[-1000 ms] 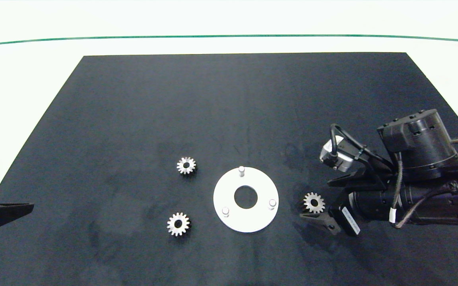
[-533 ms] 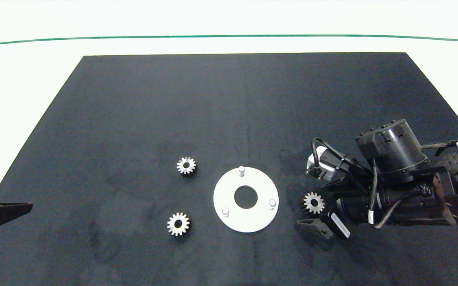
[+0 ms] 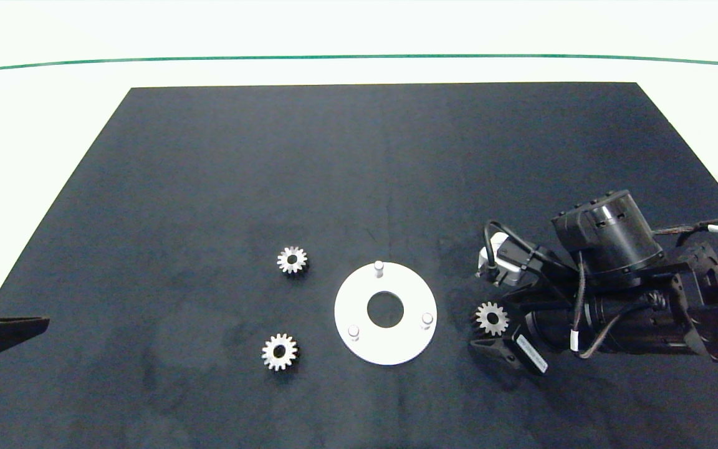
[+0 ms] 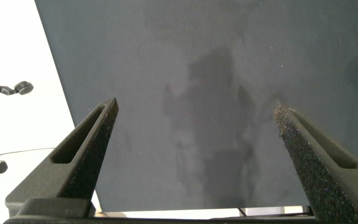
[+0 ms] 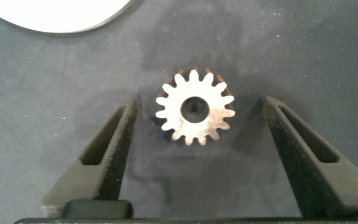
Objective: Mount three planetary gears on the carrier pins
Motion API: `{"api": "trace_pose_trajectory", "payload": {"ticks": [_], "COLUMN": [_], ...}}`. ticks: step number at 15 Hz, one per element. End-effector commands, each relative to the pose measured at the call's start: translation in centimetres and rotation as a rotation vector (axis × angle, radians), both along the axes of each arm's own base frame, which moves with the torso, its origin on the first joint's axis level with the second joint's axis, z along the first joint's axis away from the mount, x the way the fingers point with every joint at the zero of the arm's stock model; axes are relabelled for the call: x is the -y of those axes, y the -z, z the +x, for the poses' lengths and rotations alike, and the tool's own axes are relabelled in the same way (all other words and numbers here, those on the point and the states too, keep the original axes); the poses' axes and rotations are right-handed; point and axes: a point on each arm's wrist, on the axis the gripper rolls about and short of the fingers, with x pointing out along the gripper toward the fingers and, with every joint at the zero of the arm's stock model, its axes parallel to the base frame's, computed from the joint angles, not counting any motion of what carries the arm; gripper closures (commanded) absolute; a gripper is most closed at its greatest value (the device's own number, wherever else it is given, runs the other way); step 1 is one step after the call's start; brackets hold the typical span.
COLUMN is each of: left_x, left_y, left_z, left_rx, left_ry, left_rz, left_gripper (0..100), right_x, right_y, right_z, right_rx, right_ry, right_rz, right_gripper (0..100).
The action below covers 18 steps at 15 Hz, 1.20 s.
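Black matting (image 3: 359, 174) covers the table, with pale surface around it and a thin green line (image 3: 359, 57) running across the far side. Near the mat's front middle lies the white disc (image 3: 386, 313), its three pins (image 3: 379, 267) standing bare around the centre hole. Two gears rest flat on the mat to the disc's left: one (image 3: 291, 259) farther back, one (image 3: 279, 352) nearer the front, well apart from each other and from the disc. The third gear (image 5: 195, 106) lies flat just right of the disc, between the fingers of the right gripper (image 5: 197, 115). Those fingers stand spread on either side of it, a gap showing on each side, so nothing is gripped. The disc's edge (image 5: 55, 15) shows just beyond that gear in the right wrist view. The left gripper (image 4: 194, 115) sits at the mat's left edge, fingers wide apart and holding nothing, over bare mat.
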Motion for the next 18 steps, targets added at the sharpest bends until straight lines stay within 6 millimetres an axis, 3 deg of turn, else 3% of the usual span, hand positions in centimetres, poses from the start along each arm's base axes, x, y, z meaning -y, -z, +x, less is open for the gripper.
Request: {"api": "trace_pose_trajectory", "payload": {"ticks": [1,18], "left_x": [0.02,0.02], "left_y": [-0.03,-0.04], "left_z": [-0.16,-0.21], "left_rx": [0.001,0.003], "left_ry": [0.001,0.001], "left_rz": [0.002,0.002], "left_gripper": [0,0], "right_x": [-0.03,-0.75], "right_y": [0.01,0.5], "right_z": [0.02,0.13], "right_rx": [0.003,0.009], "right_ry": [0.0,-0.019], "right_rz": [-0.004,-0.012], "right_gripper": [25,60]}}
